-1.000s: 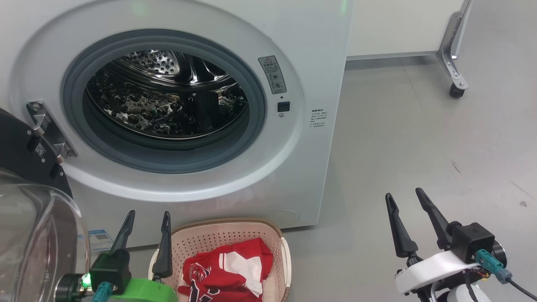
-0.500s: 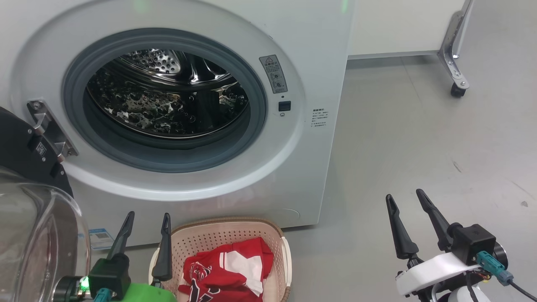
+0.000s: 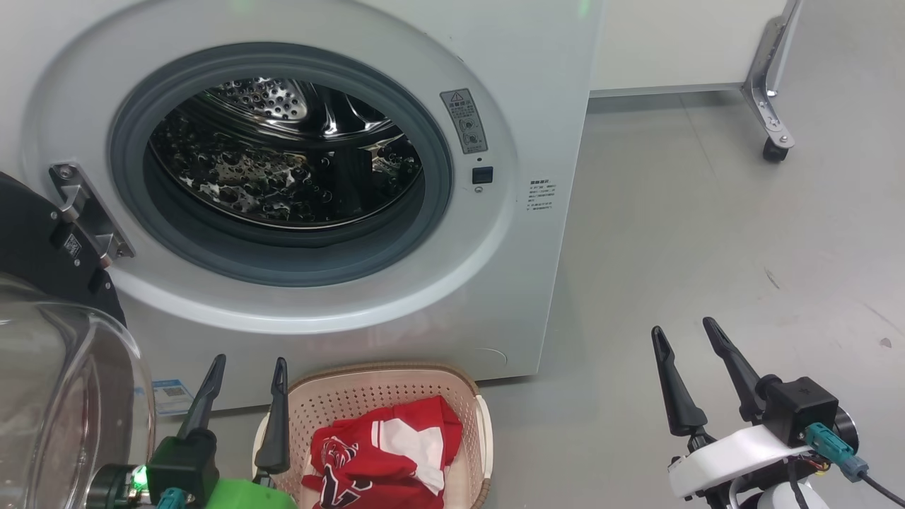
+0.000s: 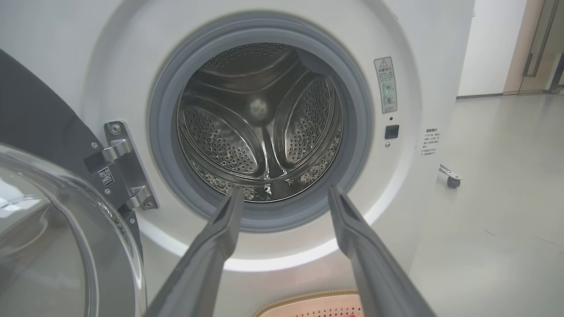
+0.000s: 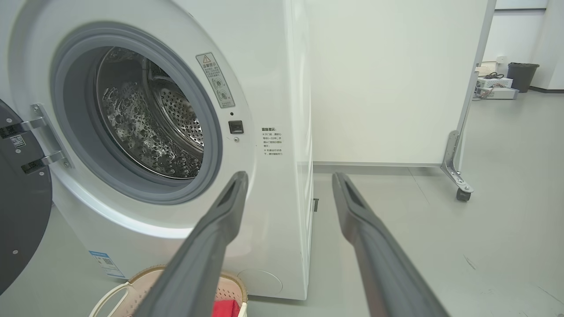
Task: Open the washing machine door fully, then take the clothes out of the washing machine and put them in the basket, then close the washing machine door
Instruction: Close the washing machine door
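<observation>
Washer door point(image 3: 28, 240) is swung wide open, and the red jersey point(image 3: 382, 452) is piled in the basket point(image 3: 368, 397). Left fingers point(image 3: 203, 399) and right fingers point(image 3: 672, 385) are spread, nothing gripped.

Left gripper point(image 3: 251, 359) low at left: two dark fingers point up, spread apart, holding nothing. Green wrist shell point(image 3: 247, 495) sits below it. Right gripper point(image 3: 682, 324) low at right: fingers parted, empty, tips leaning slightly left. White wrist shell point(image 3: 735, 456) beneath, teal connector point(image 3: 831, 442) plugged at its side.
</observation>
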{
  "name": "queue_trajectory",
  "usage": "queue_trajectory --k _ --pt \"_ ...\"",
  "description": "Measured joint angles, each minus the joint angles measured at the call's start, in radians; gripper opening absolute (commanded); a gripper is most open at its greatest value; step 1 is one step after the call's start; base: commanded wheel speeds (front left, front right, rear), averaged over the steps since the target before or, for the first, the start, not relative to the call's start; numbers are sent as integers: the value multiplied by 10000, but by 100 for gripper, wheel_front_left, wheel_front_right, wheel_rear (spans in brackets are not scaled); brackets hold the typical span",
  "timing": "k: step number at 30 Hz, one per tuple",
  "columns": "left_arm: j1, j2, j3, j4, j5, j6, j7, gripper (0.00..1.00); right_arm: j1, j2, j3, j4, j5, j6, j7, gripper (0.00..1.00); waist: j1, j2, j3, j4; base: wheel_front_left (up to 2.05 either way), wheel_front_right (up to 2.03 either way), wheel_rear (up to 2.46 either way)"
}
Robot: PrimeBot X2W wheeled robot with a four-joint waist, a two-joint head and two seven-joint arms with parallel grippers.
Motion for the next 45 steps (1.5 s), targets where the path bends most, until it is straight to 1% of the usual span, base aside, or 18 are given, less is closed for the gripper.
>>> queue_trajectory --k 5,7,29,45 --pt "64 4 0 -134 61 31 65 100 1 -8 -2 -44 0 -4 2 100 0 0 5 28 -63 63 0" --pt "107 4 0 -174 61 35 90 100 2 -15 -4 -56 0 -73 2 100 0 0 7 38 -77 77 0" --pt "198 58 -63 -518 128 42 251 100 11 -40 -8 -125 17 -75 54 100 0 0 -6 38 -101 101 0" --pt "288 82 -58 -694 144 44 255 100 64 -40 -6 -155 19 -90 90 100 0 0 -30 86 -45 45 0"
